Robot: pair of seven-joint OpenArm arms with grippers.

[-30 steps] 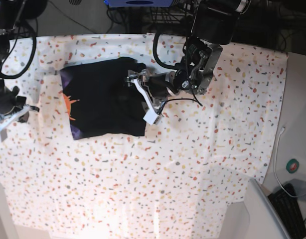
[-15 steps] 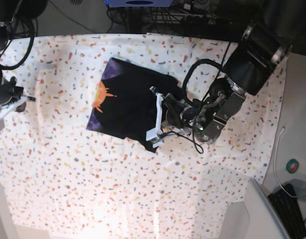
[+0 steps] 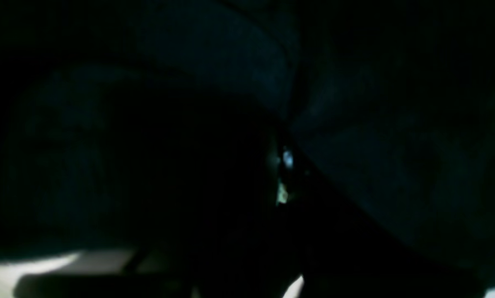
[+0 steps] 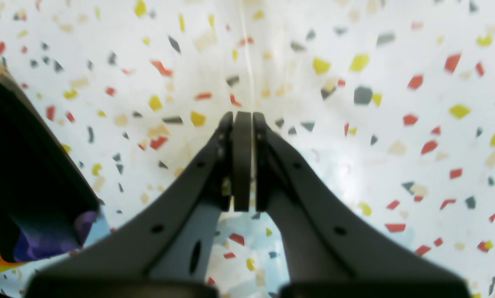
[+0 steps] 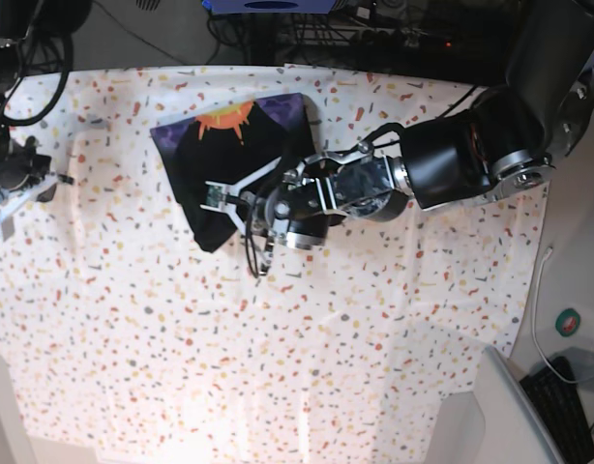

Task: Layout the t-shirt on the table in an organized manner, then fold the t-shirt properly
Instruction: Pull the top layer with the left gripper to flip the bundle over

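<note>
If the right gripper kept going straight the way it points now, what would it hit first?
Probably only the table. The right gripper, fingers shut and empty, points across bare speckled cover; the t-shirt lies off to the side of that line. How high it sits above the cover is unclear.

Left arm [image 5: 471, 155]: bulky black casing with a silver joint ring, black cables looping near the wrist, dark slender fingers [image 5: 241, 184] on its pincer [image 5: 224, 198]. Right pincer [image 4: 242, 157]: 2 matte grey curved fingers with small round holes and dark flat pads [image 4: 242, 161].
</note>
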